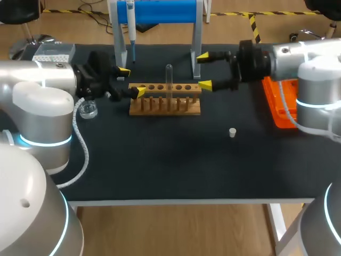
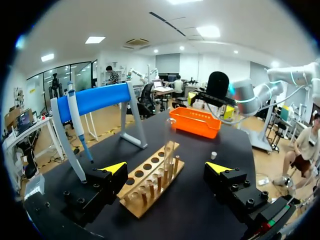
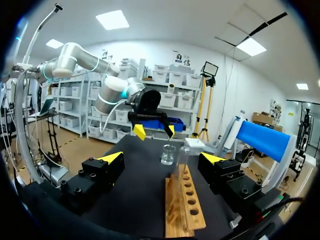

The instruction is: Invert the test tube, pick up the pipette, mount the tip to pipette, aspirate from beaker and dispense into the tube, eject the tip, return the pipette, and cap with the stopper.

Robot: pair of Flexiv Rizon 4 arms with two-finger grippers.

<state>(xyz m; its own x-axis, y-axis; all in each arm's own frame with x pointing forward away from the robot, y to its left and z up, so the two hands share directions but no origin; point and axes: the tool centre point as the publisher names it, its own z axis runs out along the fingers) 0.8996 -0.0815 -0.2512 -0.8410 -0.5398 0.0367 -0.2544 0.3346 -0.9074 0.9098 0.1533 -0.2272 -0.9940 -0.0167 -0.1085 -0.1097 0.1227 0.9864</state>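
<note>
Clear glass test tube point(image 1: 169, 80) stands upright in the light wooden rack point(image 1: 165, 105), near the rack's middle, with what looks like its rounded end uppermost; whether it sits in a hole or over a peg cannot be told. The rack, with a row of round holes and a row of pegs, lies on the black counter point(image 1: 160, 170). The left gripper point(image 1: 132, 81) hangs at the rack's left end with its yellow-tipped fingers spread and nothing between them. In its wrist view the tube point(image 2: 169, 142) rises ahead of the gripper point(image 2: 166, 167), in line with the gap between the fingers but apart from both. The right gripper point(image 1: 204, 70) sits at the rack's right end, likewise released and empty, one yellow tip just beside the rack's corner. From its wrist view the tube point(image 3: 183, 159) is ahead and between the fingers, untouched. The two grippers face each other along the rack, the tube between them. A small clear glass beaker point(image 1: 88, 110) stands beside the left gripper, left of the rack. The blue-and-white pipette point(image 1: 131, 26) hangs from the blue-barred stand point(image 1: 160, 10) behind the rack. A small white stopper point(image 1: 232, 132) lies alone on the counter, in front and to the right of the rack. An orange plastic tray point(image 1: 279, 104) rests at the counter's right side, under the right arm.
</note>
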